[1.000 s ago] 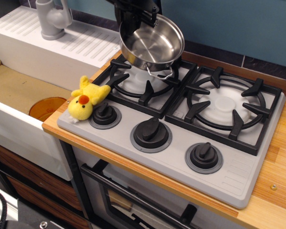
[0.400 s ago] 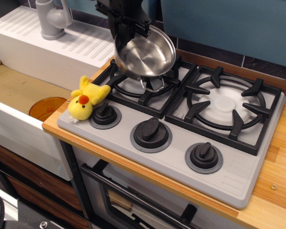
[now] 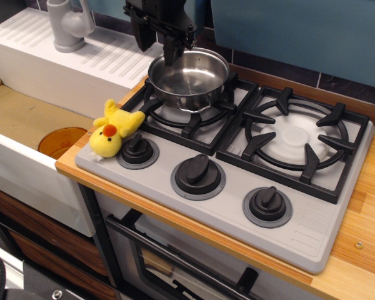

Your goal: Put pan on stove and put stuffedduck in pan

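Note:
The shiny steel pan [image 3: 189,78] sits level on the black grate of the left burner of the grey stove [image 3: 231,187]. My black gripper [image 3: 155,49] hangs over the pan's back left rim. Its jaws stand apart: one finger [image 3: 170,55] reaches down inside the rim, and the other [image 3: 140,37] is outside and higher. The yellow stuffedduck [image 3: 112,130] with an orange beak lies at the stove's front left corner, next to the left knob [image 3: 137,150], apart from the pan and the gripper.
The right burner [image 3: 295,139] has nothing on it. A white sink [image 3: 25,125] with an orange bowl in it and a grey tap [image 3: 69,25] lies to the left. The wooden counter edge [image 3: 362,250] runs along the right.
The pan was held tilted above the left burner. It has come down and levelled out onto the grate. The gripper moved left and its jaws have parted from the rim.

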Controlling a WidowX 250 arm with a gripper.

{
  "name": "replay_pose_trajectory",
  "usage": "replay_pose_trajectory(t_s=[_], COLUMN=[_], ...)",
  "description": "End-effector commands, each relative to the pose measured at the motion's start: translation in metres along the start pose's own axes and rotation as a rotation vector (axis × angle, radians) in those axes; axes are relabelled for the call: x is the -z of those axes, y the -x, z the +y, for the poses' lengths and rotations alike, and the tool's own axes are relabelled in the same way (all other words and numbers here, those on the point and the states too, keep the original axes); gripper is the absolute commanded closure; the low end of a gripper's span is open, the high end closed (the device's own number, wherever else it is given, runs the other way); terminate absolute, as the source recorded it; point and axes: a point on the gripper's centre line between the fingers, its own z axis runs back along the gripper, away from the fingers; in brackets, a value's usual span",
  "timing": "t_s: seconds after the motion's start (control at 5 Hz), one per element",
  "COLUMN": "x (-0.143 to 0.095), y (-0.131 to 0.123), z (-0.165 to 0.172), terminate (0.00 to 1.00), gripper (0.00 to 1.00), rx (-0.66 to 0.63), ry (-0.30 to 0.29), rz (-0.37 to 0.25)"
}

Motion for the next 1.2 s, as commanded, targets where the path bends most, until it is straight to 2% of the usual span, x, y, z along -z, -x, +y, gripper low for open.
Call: replay_pose_trajectory(t_s=[0.0, 0.8, 1.0], x=[-0.04, -0.04, -0.046], y=[-0.005, -0.005, 0.021], z=[0.007, 0.007, 0.013], terminate=[0.0, 0.0, 0.0], gripper=[0.0, 0.0, 0.0], rx=[0.024, 0.024, -0.046], ry=[-0.004, -0.004, -0.088], rz=[-0.031, -0.031, -0.071])
